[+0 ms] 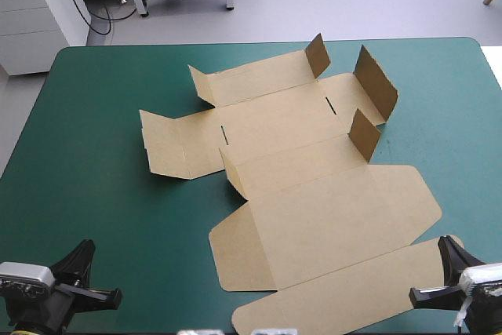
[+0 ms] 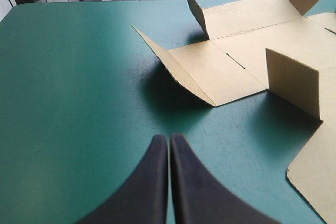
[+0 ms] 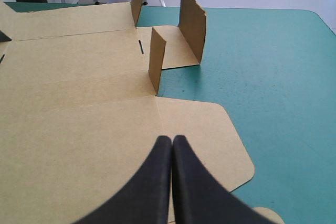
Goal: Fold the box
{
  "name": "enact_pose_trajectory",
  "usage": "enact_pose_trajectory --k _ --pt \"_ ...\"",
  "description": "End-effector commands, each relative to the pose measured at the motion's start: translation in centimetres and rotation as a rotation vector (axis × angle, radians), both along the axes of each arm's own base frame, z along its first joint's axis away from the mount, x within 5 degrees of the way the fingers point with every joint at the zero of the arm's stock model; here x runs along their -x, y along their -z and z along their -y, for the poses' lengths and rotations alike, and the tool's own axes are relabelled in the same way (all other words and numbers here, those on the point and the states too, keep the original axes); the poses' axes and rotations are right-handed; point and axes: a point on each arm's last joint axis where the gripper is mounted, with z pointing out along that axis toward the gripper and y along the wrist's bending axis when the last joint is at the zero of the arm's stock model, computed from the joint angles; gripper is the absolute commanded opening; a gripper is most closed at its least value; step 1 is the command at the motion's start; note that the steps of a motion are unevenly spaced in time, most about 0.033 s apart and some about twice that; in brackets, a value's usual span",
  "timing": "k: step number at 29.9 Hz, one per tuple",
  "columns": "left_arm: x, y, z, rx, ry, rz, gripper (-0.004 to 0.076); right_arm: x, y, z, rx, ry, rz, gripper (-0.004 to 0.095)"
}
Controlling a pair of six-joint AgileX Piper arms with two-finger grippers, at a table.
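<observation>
Box point(image 1: 314, 194): I count one brown sheet, lying mostly flat from the table's centre down toward 5 o'clock.
Flaps point(image 1: 375, 80): I count three standing upright along the box's 3 o'clock side.
Left gripper point(image 2: 169, 139): one, at the table's 7 o'clock, above the bare teal-green cover point(image 2: 68, 103). Its black fingers are pressed together on nothing, and the box is apart from it, toward 1 o'clock.
Right gripper point(image 3: 172, 139): one, at 5 o'clock, over the box's near panel. Its fingers are pressed together and grip nothing.
</observation>
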Motion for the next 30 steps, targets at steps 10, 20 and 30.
enact_pose_trajectory --k 10,20,30 --pt "-0.3 -1.3 0.0 0.026 -0.004 0.070 -0.0008 0.6 -1.5 -0.2 0.019 -0.037 0.129 0.0733" --pt "-0.3 -1.3 0.0 0.026 -0.004 0.070 -0.0008 0.5 -1.6 -0.2 0.022 -0.041 0.090 0.0794" --pt "-0.3 -1.3 0.0 0.026 -0.004 0.070 -0.0008 -3.5 -5.1 -0.5 0.069 -0.054 -0.073 0.0794"
